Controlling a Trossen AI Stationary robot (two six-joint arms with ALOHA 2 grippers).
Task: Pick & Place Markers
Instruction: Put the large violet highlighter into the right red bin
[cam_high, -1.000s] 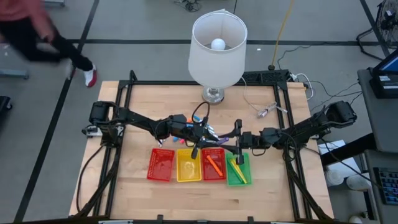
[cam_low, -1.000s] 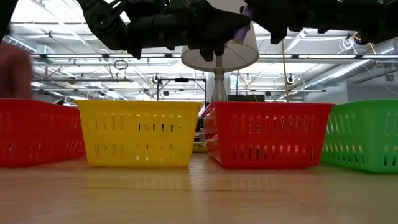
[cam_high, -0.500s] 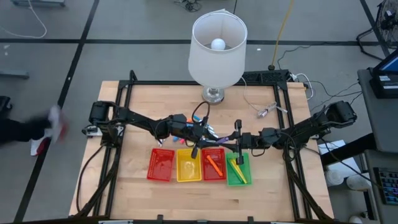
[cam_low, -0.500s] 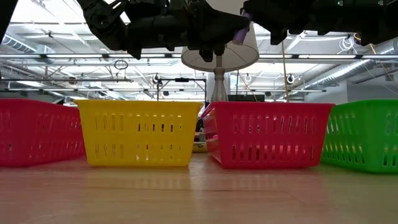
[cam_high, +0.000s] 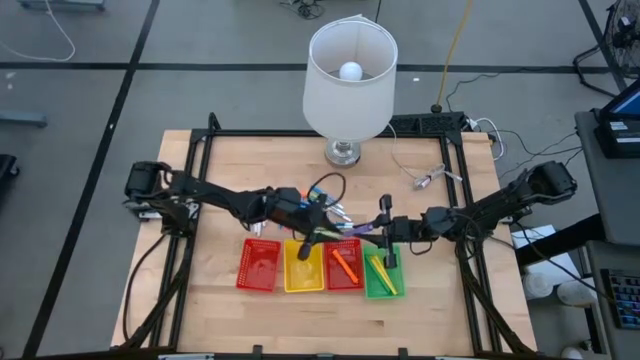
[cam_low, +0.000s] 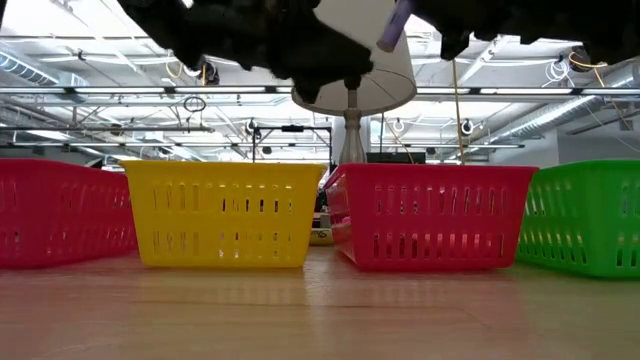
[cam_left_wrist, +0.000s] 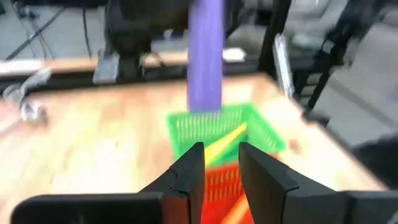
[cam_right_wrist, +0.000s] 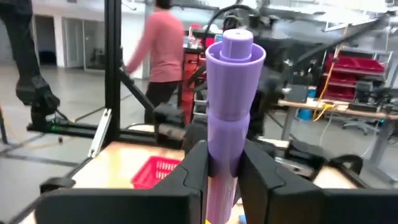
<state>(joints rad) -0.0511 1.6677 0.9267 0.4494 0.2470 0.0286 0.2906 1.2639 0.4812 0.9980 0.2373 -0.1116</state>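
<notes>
Purple marker (cam_right_wrist: 227, 118) points sideways, pinched in the right gripper (cam_right_wrist: 222, 163) above the trays; left gripper (cam_left_wrist: 216, 163) hangs nearby, fingers narrowly parted, holding nothing. Wooden table (cam_high: 250, 170), lamp (cam_high: 349, 78) behind, a person (cam_right_wrist: 165, 50) in the room.

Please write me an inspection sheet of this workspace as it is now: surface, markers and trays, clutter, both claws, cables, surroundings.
Surface: wooden table inside a black frame.
Job's things: four mesh trays in a row: red tray, yellow tray, second red tray with an orange marker, green tray with yellow and green markers. Purple marker held in the right claw.
Clutter: lamp at the table's far edge.
Grippers: left claw above the yellow tray, nothing seen between its fingers; right claw above the green tray, shut on the purple marker.
Cables: white cable beside the lamp.
Surroundings: person standing beyond the table.
</notes>
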